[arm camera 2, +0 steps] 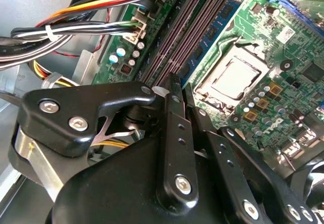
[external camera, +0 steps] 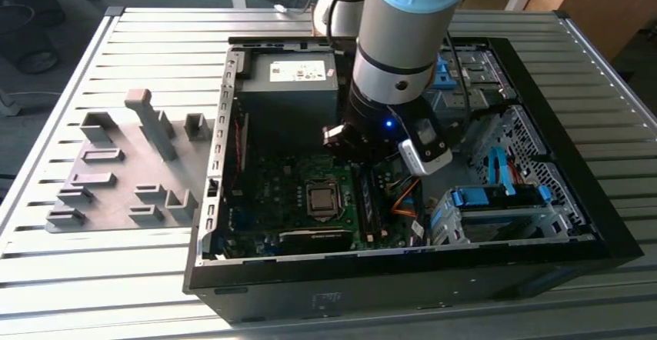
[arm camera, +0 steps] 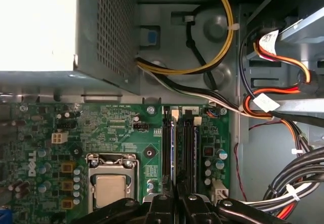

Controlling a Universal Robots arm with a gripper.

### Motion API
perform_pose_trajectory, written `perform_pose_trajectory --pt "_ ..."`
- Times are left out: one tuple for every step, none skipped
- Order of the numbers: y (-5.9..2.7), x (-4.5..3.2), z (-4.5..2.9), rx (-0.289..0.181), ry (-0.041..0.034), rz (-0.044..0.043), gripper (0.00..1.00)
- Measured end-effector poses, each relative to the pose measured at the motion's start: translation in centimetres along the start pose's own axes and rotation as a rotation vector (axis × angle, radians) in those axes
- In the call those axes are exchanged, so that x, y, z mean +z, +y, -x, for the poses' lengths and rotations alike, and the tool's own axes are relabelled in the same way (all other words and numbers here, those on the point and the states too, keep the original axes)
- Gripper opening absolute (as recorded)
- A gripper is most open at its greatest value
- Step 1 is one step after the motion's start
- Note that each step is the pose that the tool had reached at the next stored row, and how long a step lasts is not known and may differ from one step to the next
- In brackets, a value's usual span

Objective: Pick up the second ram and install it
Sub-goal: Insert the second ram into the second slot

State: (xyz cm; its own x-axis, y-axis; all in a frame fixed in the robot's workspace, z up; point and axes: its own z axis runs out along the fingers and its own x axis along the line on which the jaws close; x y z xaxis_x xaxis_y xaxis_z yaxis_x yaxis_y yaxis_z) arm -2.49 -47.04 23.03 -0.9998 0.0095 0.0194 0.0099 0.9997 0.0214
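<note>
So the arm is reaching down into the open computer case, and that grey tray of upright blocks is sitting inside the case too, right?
Not quite. The arm does reach down into the open computer case, but the grey tray of upright blocks sits outside it, on the slatted table to the exterior view's left of the case. The exterior view shows this.

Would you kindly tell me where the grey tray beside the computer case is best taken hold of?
Probably by its tallest upright post, coming straight down from above and closing across its two broad faces. It stands clear above the other blocks, while the tray base lies flat on the table.
</note>
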Motion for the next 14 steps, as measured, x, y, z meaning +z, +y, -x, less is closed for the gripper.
perform_pose_trajectory --pt "-0.06 0.05 0.00 0.000 0.0000 0.0005 0.14" --pt "-0.14 0.10 0.01 0.000 0.0001 0.0008 0.14" --pt "-0.22 0.12 0.01 0.000 0.0003 0.0008 0.14" --pt "-0.31 0.14 0.01 0.000 0.0005 0.0011 0.14" --pt "-0.40 0.16 0.01 0.000 0.0007 0.0010 0.14" --pt "-0.45 0.15 0.00 0.000 0.0007 0.0010 0.14" --pt "-0.46 0.15 0.00 0.000 0.0008 0.0010 0.14" --pt "-0.45 0.16 0.00 0.000 0.0007 0.0011 0.14" --pt "-0.45 0.16 0.01 0.000 0.0007 0.0012 0.14" --pt "-0.46 0.16 0.01 0.000 0.0008 0.0011 0.14" --pt "-0.46 0.16 0.01 0.000 0.0007 0.0012 0.14" --pt "-0.46 0.16 0.01 0.000 0.0007 0.0011 0.14" --pt "-0.46 0.16 0.01 0.000 0.0007 0.0011 0.14" --pt "-0.46 0.16 0.01 0.000 0.0007 0.0011 0.14"
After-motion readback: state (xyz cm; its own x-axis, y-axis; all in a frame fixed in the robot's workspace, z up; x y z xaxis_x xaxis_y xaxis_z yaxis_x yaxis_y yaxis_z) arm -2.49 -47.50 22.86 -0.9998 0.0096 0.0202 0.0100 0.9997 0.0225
